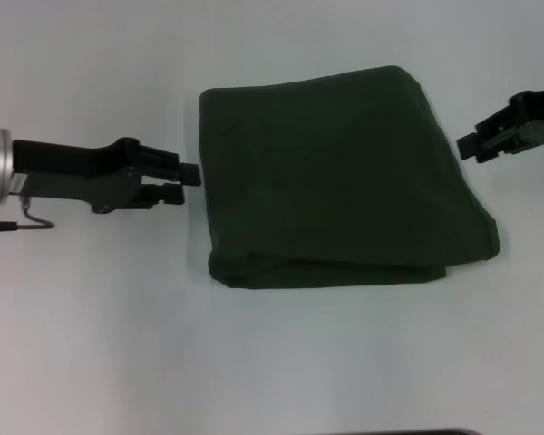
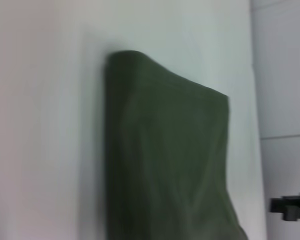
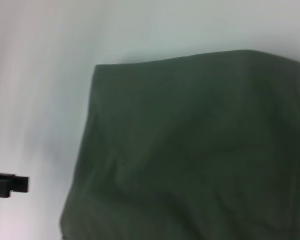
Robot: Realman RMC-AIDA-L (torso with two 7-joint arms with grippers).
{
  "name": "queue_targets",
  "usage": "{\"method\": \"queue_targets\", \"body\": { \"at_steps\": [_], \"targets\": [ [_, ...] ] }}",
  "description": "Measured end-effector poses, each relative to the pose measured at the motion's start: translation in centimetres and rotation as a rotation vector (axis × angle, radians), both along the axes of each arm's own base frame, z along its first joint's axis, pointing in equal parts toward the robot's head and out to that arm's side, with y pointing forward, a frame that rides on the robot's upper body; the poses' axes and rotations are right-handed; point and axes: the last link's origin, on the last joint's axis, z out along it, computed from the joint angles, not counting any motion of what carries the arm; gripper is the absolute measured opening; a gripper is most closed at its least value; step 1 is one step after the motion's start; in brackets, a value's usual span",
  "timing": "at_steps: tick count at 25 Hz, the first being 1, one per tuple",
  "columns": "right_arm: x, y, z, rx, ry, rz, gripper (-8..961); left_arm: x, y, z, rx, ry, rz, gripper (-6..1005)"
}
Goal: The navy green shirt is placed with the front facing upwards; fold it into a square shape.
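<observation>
- The navy green shirt [image 1: 344, 181] lies folded into a thick, roughly square bundle on the pale counter [image 1: 100, 344], between the two tools and gripped by neither.
- No lettering or neck label shows on the upper face; only plain dark green cloth is visible.
- Layered folded edges stack up along the bundle's near side, with the corner closest to the right tool jutting out a little past the rest.
- The left tool [image 1: 186, 181] reaches in from the robot's left, held above the counter, its tips just beside the shirt's left edge; whether they touch the cloth cannot be told.
- Its two fingers [image 1: 189, 170] sit close together, one over the other, with only a narrow gap and nothing between them.
- The right tool [image 1: 471, 145] is at the robot's right, near the shirt's far right corner but apart from it, with bare counter showing between.
- Its fingers [image 1: 470, 139] also stand narrow and carry nothing.
- In the left wrist view the shirt [image 2: 165, 160] fills the middle, and the right tool [image 2: 285, 207] shows beyond its far edge.
- In the right wrist view the shirt [image 3: 190, 150] takes up most of the frame, with the left tool [image 3: 10, 184] beyond its opposite edge, apart from the cloth there.
</observation>
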Motion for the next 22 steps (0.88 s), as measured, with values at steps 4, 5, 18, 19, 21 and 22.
{"method": "queue_targets", "body": {
  "at_steps": [4, 5, 18, 19, 21, 22],
  "targets": [
    [-1.2, 0.3, -1.8, -0.027, 0.021, 0.02, 347, 1.4, 0.1, -1.1, -0.02, -0.027, -0.049, 408],
    [-1.4, 0.3, -2.3, -0.031, 0.026, 0.021, 344, 1.8, 0.0, -1.6, -0.03, -0.031, -0.061, 408],
    [0.0, -0.9, -5.3, -0.107, -0.036, -0.029, 344, 3.6, -1.4, -5.4, -0.159, -0.015, -0.121, 401],
    [0.5, -1.0, -5.0, -0.097, -0.041, -0.043, 344, 3.4, -1.3, -5.5, -0.151, 0.0, -0.117, 400],
    [1.2, -1.0, -4.5, -0.077, -0.051, -0.065, 343, 2.9, -1.0, -5.6, -0.131, 0.028, -0.105, 400],
    [1.6, -1.1, -4.3, -0.07, -0.056, -0.075, 343, 2.6, -0.8, -5.6, -0.119, 0.041, -0.096, 400]
  ]
}}
